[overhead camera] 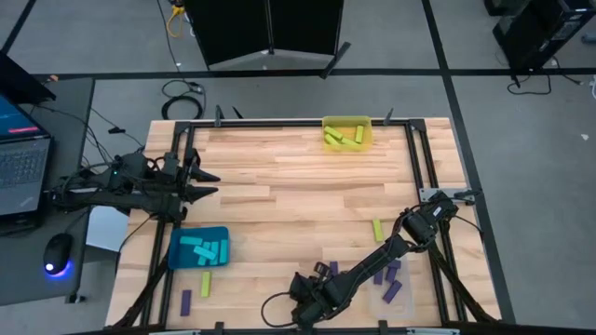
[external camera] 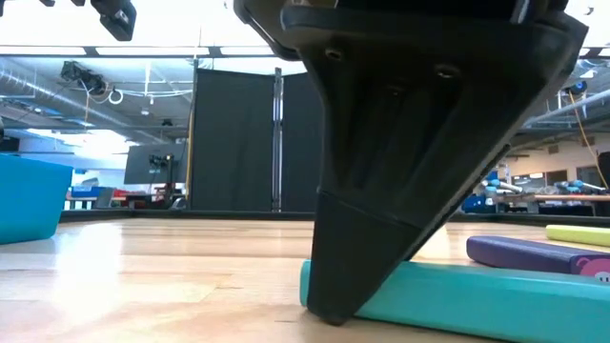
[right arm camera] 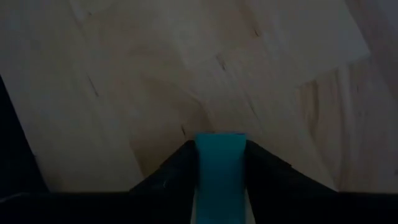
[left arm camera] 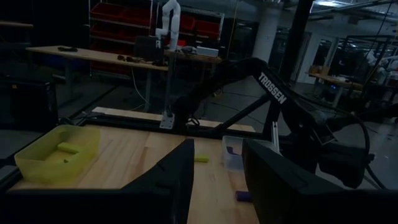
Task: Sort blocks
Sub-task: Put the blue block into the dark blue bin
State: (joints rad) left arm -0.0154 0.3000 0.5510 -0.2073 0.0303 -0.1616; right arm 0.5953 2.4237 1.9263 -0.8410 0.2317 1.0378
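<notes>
The right gripper (right arm camera: 219,180) is reaching down to the near edge of the table (overhead camera: 298,186), its two fingers (right arm camera: 168,171) clenching a cyan block (right arm camera: 219,168) that is lying flat on the wood. In the low view a purple block (external camera: 534,252) and a yellow-green block (external camera: 577,233) are lying just behind the cyan one. The left gripper (overhead camera: 207,183) is hovering over the table's left side, fingers spread and holding nothing. The teal bin (overhead camera: 175,251) is sitting near the left edge with cyan blocks inside; the yellow bin (overhead camera: 346,122) is standing at the far edge.
</notes>
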